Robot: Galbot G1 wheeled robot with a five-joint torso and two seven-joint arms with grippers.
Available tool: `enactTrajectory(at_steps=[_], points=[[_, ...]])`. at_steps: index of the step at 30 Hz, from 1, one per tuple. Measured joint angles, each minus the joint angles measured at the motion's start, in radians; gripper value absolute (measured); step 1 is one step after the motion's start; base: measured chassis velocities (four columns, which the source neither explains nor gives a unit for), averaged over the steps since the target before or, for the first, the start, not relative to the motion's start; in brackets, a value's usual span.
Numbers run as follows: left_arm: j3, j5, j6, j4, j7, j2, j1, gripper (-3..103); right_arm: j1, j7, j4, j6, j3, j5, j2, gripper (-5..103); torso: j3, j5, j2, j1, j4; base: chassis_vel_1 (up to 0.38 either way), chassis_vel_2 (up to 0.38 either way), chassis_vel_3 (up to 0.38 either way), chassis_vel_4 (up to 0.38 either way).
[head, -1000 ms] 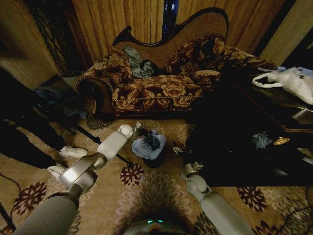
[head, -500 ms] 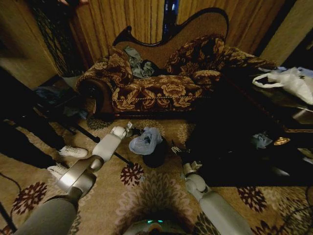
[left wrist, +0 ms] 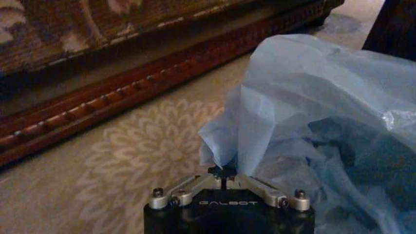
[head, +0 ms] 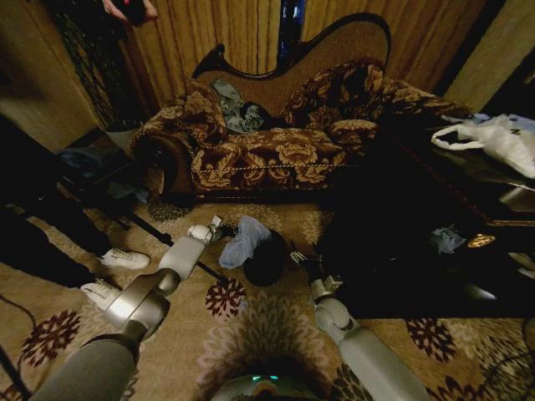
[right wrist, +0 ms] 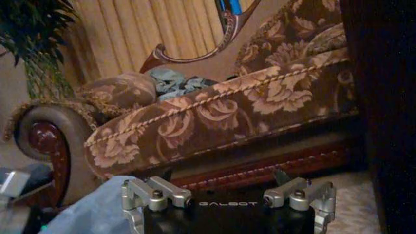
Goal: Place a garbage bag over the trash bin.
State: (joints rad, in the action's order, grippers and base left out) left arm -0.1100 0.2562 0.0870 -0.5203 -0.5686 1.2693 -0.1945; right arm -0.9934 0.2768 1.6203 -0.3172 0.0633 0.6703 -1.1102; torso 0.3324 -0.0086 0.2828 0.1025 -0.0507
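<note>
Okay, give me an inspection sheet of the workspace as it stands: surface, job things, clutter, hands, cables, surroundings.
Surface: patterned carpet.
Job's things: garbage bag bunched over the left side of the trash bin, not spread round its rim.
Clutter: white plastic bag on the dark table; small blue-grey scrap; clothes on the sofa.
Hands: left hand shut on the garbage bag; right hand open beside the bin.
Cables: dark cable at far left.
Surroundings: floral sofa, curtains.

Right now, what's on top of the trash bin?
The garbage bag lies bunched over the left part of the trash bin, pinched by the left gripper. The bin's rim is covered only on the left.
</note>
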Motion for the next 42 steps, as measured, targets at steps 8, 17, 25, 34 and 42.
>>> enactTrajectory(at_steps=[8, 17, 25, 34, 42], points=[[0.005, 0.001, 0.002, -0.045, 0.001, 0.002, -0.016, 0, -0.001, 0.17, 0.149, 0.072, 0.031, 0.051, -0.022, 100, 0.0, 0.0, 0.0, 0.0, -0.0003, 0.0, 0.0, 0.0, 0.0], [0.026, -0.019, 0.005, -0.082, 0.005, 0.007, -0.04, 0, 0.124, 0.604, 0.231, 0.235, 0.237, 0.164, -0.129, 100, 0.0, -0.0002, 0.0, 0.0, 0.0, 0.0, 0.0, 0.0, 0.0], [0.065, -0.04, 0.005, -0.099, 0.01, 0.012, -0.06, 0, 0.247, 0.661, 0.068, 0.258, 0.379, 0.076, -0.236, 100, 0.0, -0.0003, 0.0, 0.0, -0.0002, 0.0, 0.0, 0.0, 0.0], [0.097, -0.058, 0.005, -0.139, 0.016, 0.009, -0.098, 0, 0.409, 0.776, -0.124, 0.315, 0.451, 0.115, -0.421, 100, 0.0, -0.0005, 0.0, 0.0, 0.0, 0.0, 0.0, 0.0, 0.0], [0.103, -0.056, 0.0, -0.157, 0.023, 0.01, -0.12, 0, 0.446, 0.783, -0.291, 0.332, 0.438, 0.054, -0.501, 100, 0.0, 0.0, 0.0, 0.0, -0.0002, 0.0, 0.0, 0.0, 0.0]])
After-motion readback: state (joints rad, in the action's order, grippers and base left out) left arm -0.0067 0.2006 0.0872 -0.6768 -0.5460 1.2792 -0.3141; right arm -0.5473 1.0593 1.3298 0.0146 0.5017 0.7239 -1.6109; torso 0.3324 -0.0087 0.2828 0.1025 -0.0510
